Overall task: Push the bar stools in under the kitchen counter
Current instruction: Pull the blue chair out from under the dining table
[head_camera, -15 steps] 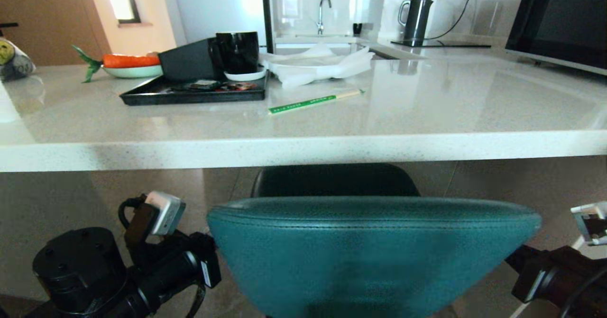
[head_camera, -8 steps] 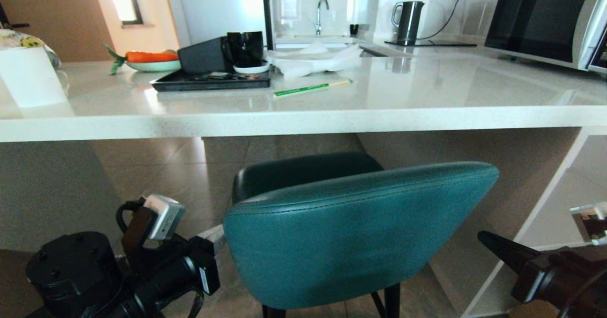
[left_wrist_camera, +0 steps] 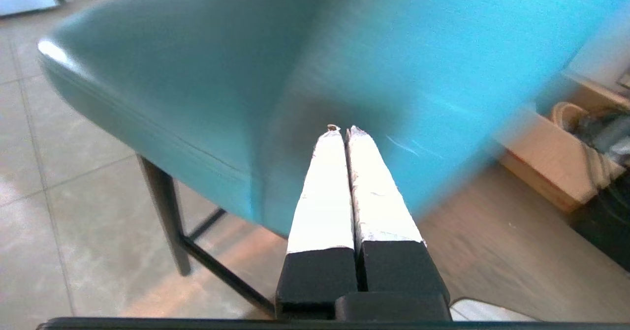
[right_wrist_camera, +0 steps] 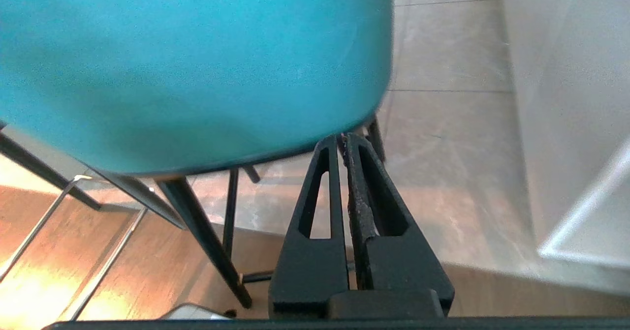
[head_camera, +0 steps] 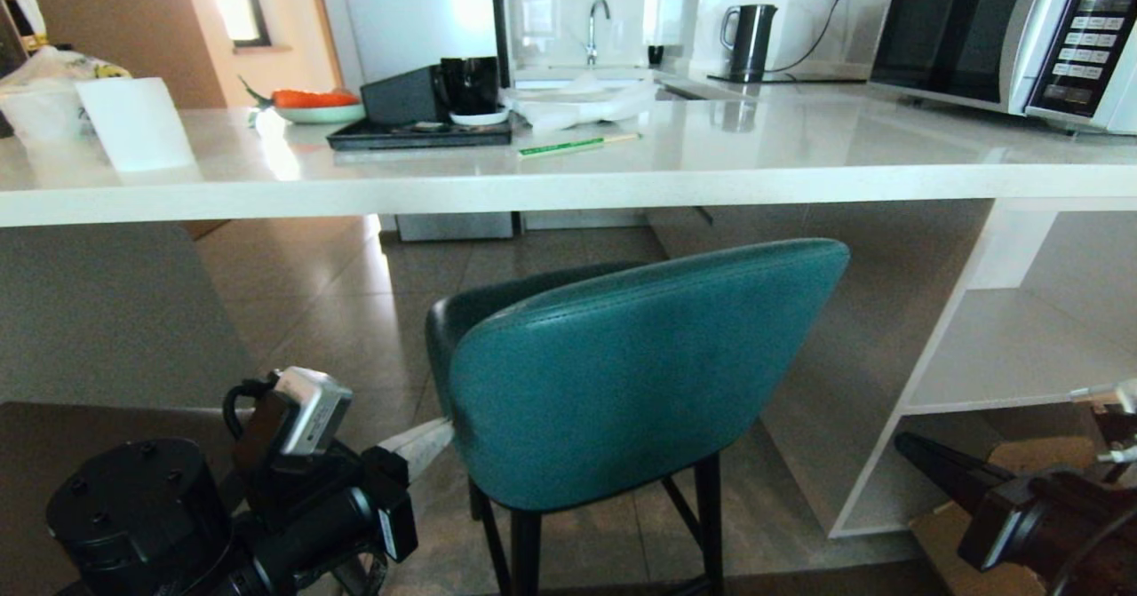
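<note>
A teal bar stool (head_camera: 640,365) with thin black legs stands with its seat under the edge of the white kitchen counter (head_camera: 568,192), its rounded back facing me. My left gripper (head_camera: 440,429) is shut, and its white-taped fingers (left_wrist_camera: 325,187) point at the left side of the teal back (left_wrist_camera: 197,64); whether the tips touch it I cannot tell. My right gripper (head_camera: 902,441) is shut and empty, low and to the right of the stool, apart from it. In the right wrist view the right gripper (right_wrist_camera: 342,137) has its tips by the lower edge of the back (right_wrist_camera: 187,64).
On the counter are a black tray (head_camera: 417,134) with dark mugs, a green chopstick sleeve (head_camera: 577,145), a microwave (head_camera: 1004,36) and a kettle (head_camera: 749,38). White shelving (head_camera: 1013,347) stands right of the stool, a cardboard box (head_camera: 1021,463) on the floor, a white panel (head_camera: 107,312) at left.
The whole head view has drawn back from the counter and shifted. The stool now shows smaller, with its legs in view. Both arms keep their pose.
</note>
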Tool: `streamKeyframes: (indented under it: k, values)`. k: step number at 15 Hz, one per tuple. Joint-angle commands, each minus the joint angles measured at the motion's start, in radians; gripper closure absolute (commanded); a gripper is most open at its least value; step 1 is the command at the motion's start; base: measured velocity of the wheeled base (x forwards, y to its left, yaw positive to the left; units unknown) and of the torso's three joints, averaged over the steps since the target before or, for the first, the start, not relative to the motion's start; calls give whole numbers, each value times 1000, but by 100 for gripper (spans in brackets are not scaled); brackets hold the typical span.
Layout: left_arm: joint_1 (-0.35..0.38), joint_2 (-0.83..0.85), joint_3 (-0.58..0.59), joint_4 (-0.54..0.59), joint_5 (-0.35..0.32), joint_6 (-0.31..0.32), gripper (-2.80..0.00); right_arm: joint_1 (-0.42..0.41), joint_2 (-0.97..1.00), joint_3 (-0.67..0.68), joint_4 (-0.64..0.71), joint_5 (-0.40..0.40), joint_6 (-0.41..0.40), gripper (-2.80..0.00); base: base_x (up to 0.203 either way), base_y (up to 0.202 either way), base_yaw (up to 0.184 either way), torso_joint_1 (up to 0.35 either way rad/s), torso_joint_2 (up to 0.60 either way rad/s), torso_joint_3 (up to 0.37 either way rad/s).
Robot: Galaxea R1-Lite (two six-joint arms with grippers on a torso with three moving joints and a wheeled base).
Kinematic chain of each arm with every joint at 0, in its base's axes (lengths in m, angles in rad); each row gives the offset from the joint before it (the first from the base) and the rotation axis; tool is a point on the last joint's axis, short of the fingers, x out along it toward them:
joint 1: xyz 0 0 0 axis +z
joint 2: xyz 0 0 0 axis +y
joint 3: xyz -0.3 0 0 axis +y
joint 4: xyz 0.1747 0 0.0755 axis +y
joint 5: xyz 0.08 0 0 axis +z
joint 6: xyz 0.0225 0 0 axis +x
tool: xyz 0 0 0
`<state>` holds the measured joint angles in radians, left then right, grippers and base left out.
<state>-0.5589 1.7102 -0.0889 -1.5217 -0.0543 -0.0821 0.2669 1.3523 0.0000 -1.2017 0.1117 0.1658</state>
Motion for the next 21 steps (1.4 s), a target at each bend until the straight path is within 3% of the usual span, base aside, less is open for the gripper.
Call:
streamKeyframes:
  k: [1, 2, 4, 6, 8, 10, 13, 17, 21]
  values:
    - [2, -3, 0, -8, 4, -1, 0, -11, -2, 2, -6, -14, 5, 0, -178, 0, -5, 1, 2, 6]
    - [4, -6, 3, -8, 5, -1, 0, -51, -5, 5, -6, -12, 8, 0, -127, 0, -3, -5, 1, 10]
    - [5, -15, 6, -8, 34, -1, 0, -129, -21, 15, -6, 87, 10, 0, 0, 0, 0, 0, 0, 0]
    - [8, -3, -3, -8, 43, -1, 0, -278, -16, -10, -6, 174, 10, 0, 0, 0, 0, 0, 0, 0]
    - [10, 20, -31, -8, 60, 0, 0, -452, 44, -78, -7, 331, 0, 0, 0, 0, 0, 0, 0, 0]
    - [9, 52, -57, -8, 126, 1, 0, -531, 163, -180, -15, 453, -23, 0, 0, 0, 0, 0, 0, 0]
    - [3, 134, -120, -8, 301, 1, 0, -543, 353, -285, -106, 582, -56, 0, 0, 0, 0, 0, 0, 0]
    - [1, 118, -109, -8, 328, -4, 0, -483, 616, -377, -293, 670, -60, 0, 0, 0, 0, 0, 0, 0]
    - [-31, 105, -102, -8, 387, -5, 0, -378, 702, -506, -328, 688, 14, 0, 0, 0, 0, 0, 0, 0]
